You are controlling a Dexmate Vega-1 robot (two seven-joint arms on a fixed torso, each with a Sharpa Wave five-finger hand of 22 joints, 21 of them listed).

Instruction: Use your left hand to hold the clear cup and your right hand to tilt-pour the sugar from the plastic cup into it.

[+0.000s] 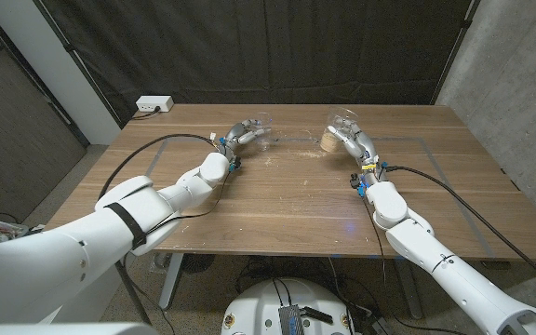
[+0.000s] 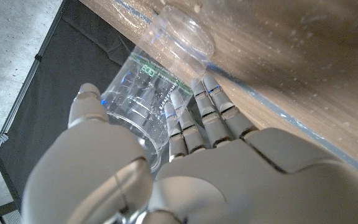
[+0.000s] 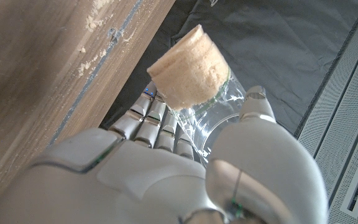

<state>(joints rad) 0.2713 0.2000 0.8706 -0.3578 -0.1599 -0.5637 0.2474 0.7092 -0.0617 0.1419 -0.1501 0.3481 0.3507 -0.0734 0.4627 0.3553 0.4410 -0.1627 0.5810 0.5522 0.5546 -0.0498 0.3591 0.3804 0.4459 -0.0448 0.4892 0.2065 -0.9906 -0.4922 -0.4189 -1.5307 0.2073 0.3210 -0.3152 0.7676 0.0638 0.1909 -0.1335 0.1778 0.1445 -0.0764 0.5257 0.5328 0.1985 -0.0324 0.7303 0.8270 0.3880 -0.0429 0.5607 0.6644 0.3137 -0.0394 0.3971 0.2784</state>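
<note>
Dark curtains back the wooden counter (image 1: 296,186). My left hand (image 2: 166,168) grips the clear cup (image 2: 148,106); my right hand (image 3: 166,168) holds the plastic cup (image 3: 194,93) of sugar, well apart. Tilting now would probably spill sugar onto wood.

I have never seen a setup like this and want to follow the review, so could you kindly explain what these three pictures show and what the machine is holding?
It is a stationary robot with two arms, each ending in a hand with fingers, working at a wooden table. The wide picture is taken from a camera on its head, looking down; its left arm enters on the picture's left. The other two come from cameras on each wrist, looking along the palm of that hand, so they appear turned. The left hand grips an empty clear cup whose base seems to rest on the table. The right hand holds a plastic cup with tan sugar packed in its lower part. Some spilled grains lie on the wood. A white power strip sits at the far left corner.
</note>
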